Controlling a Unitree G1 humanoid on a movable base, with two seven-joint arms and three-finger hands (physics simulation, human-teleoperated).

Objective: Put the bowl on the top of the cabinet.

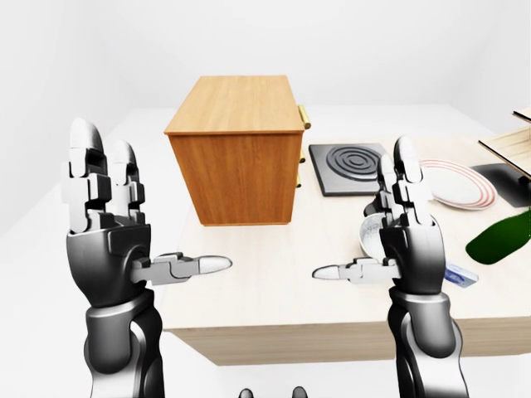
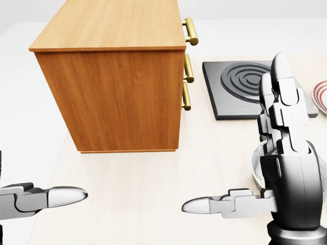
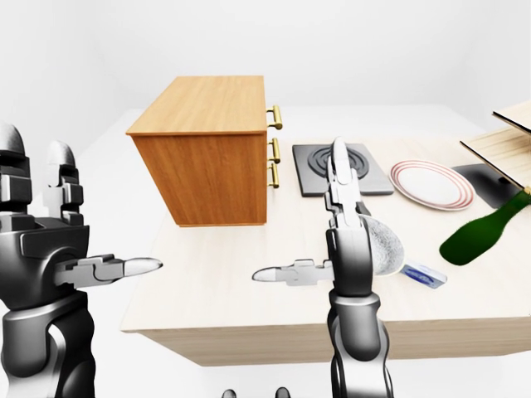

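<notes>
The grey-patterned bowl stands on the pale table, mostly hidden behind my right hand in every view. To its left is the wooden cabinet, with brass handles on its right side and a flat top with nothing on it. My right hand is open, fingers upright and thumb pointing left, just in front of the bowl and not gripping it. Lower left in the left-eye view, my left hand is open too and holds nothing.
A black hob plate lies right of the cabinet, then a red-rimmed plate. A green bottle lies at the right edge, with a small blue object near the bowl. A wooden rack stands at the far right.
</notes>
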